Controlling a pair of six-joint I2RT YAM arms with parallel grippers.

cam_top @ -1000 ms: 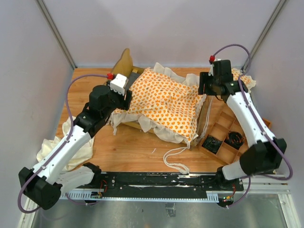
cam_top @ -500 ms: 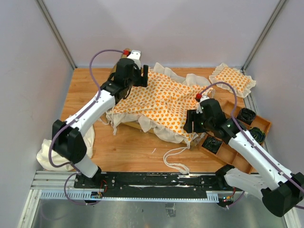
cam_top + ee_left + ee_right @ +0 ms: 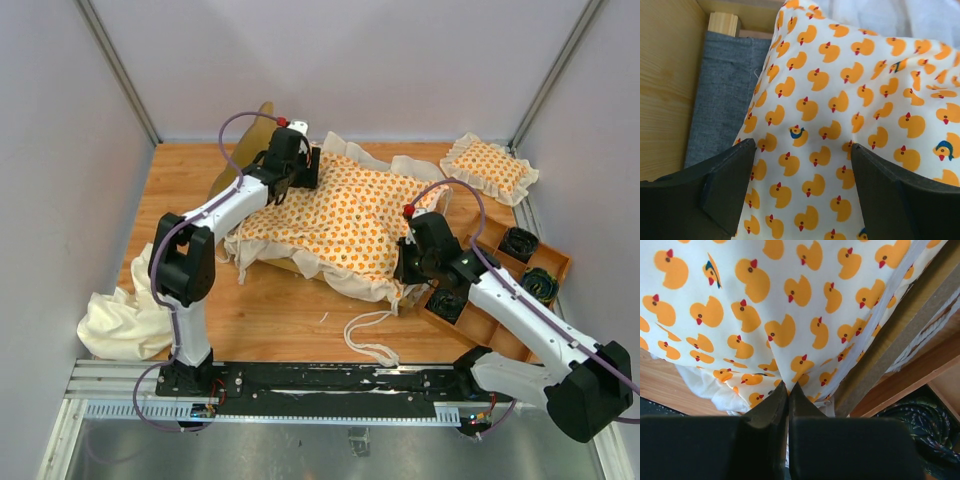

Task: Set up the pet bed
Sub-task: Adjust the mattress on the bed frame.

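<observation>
Duck-printed cushion (image 3: 340, 215) with a cream ruffle, draped askew over the light-wood bed frame (image 3: 665, 75) at mid-surface (image 3: 290, 300). The grey base (image 3: 722, 95) is exposed at one side. Left gripper (image 3: 802, 150) jaws wide above the cushion; right gripper (image 3: 785, 387) jaws closed on its near hem. Compartment tray (image 3: 560, 263) holds dark coiled cords (image 3: 520, 243). Since half a second ago the left arm has drawn inward, uncovering the headboard (image 3: 243, 150).

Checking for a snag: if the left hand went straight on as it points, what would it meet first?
Probably the cushion, lying right ahead of the open left hand; depth is unclear.
</observation>
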